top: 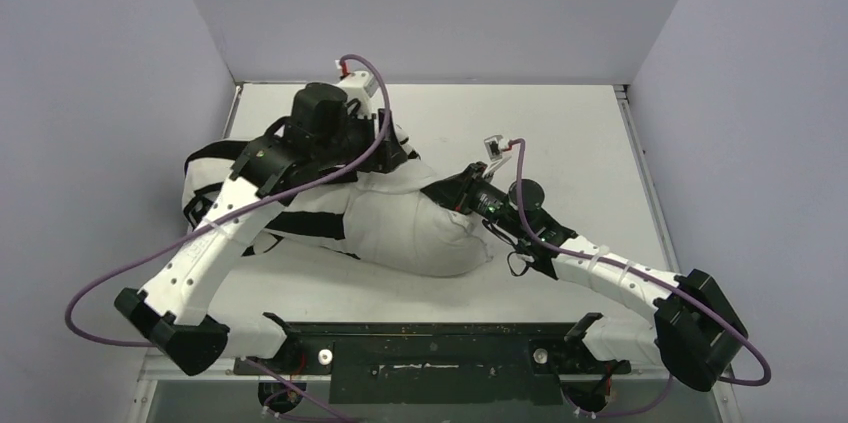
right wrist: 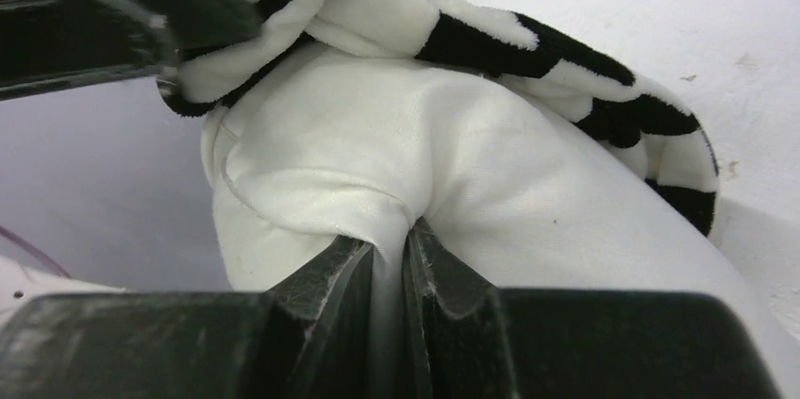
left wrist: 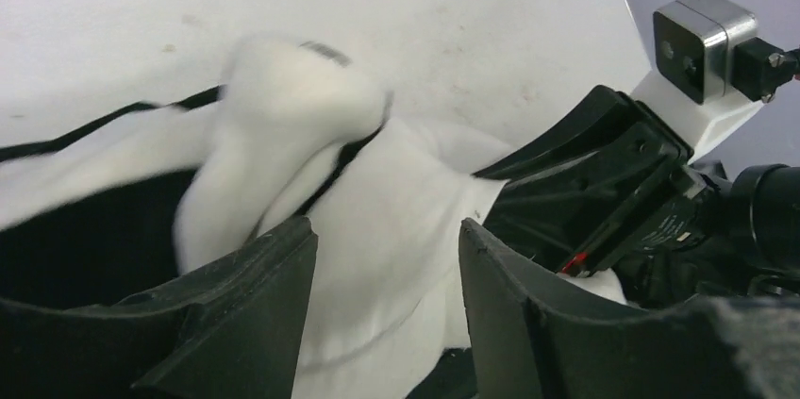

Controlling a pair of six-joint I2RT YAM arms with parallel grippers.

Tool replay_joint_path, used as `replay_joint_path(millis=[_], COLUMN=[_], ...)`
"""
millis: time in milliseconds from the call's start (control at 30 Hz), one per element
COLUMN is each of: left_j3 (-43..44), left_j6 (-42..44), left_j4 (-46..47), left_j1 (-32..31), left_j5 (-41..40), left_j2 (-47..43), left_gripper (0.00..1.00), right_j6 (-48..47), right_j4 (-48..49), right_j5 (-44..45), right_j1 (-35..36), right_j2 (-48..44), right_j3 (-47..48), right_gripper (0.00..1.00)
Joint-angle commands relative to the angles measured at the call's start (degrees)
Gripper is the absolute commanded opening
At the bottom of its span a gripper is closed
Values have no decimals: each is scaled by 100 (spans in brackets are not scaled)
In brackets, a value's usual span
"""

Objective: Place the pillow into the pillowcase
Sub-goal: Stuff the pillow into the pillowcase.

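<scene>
The off-white pillow (top: 425,233) lies mid-table, its left part under the black-and-white striped pillowcase (top: 215,178). My right gripper (top: 462,195) is shut on a pinched fold of the pillow (right wrist: 377,154), with its tips (right wrist: 391,243) at the fold. The pillowcase's bunched edge (right wrist: 528,41) lies over the pillow's top just beyond. My left gripper (top: 400,155) hovers at that edge. In its wrist view its jaws stand wide apart (left wrist: 387,239) with the smooth white pillow between them. The right gripper (left wrist: 604,191) shows close on the right. The blue tag is hidden.
The white table (top: 560,123) is walled at the back and sides. A black rail (top: 430,338) with both arm bases runs along the near edge. Purple cables (top: 375,93) loop off both arms.
</scene>
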Motion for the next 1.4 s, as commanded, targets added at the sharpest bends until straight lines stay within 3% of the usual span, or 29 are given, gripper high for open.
replay_joint_path(millis=[0, 167, 233, 433, 533, 633, 767, 800, 833, 867, 933, 1067, 1133, 1367], left_j3=[684, 761, 568, -1152, -1661, -2058, -2476, -2518, -2544, -2555, -2619, -2872, -2995, -3135], left_j6=[323, 395, 355, 251, 229, 232, 338, 402, 478, 524, 566, 569, 522, 500], left_j4=[-730, -1149, -1196, -182, 318, 883, 1547, 1679, 1814, 1949, 2228, 2552, 2630, 2584], left_j1=[55, 53, 50, 55, 57, 59, 52, 55, 55, 49, 46, 51, 46, 46], left_j5=[-1582, -2225, -2272, -2059, -2026, -1836, -1965, -1986, -1949, -1891, -1642, -1372, -1355, -1411], left_j2=[-1118, -1777, -1914, -2454, -2288, -2085, -1900, -1864, -1849, -1853, -1918, -2160, -2244, -2273], left_gripper=[55, 57, 52, 36, 36, 47, 50, 47, 36, 16, 1, 0, 0, 1], right_j6=[0, 15, 4, -56, -64, -152, -763, -966, -1208, -1472, -2148, -3440, -4146, -5423], right_j4=[-144, -233, -200, -113, -191, -281, -760, -919, -1017, -1125, -1389, -2088, -2320, -3217], right_j5=[489, 423, 365, 250, 249, 181, 54, 21, -72, -197, -565, -1018, -1048, -616], right_j1=[-408, -682, -697, -706, -705, -698, -682, -680, -680, -681, -667, -559, -370, 197], right_j2=[248, 472, 457, 239, 162, 60, -155, -215, -277, -342, -461, -602, -573, -126], right_j3=[-37, 191, 203, 29, -42, -80, 108, 181, 263, 352, 600, 1333, 1618, 2605], right_gripper=[0, 0, 0, 0, 0, 4, 14, 18, 22, 27, 42, 70, 80, 89])
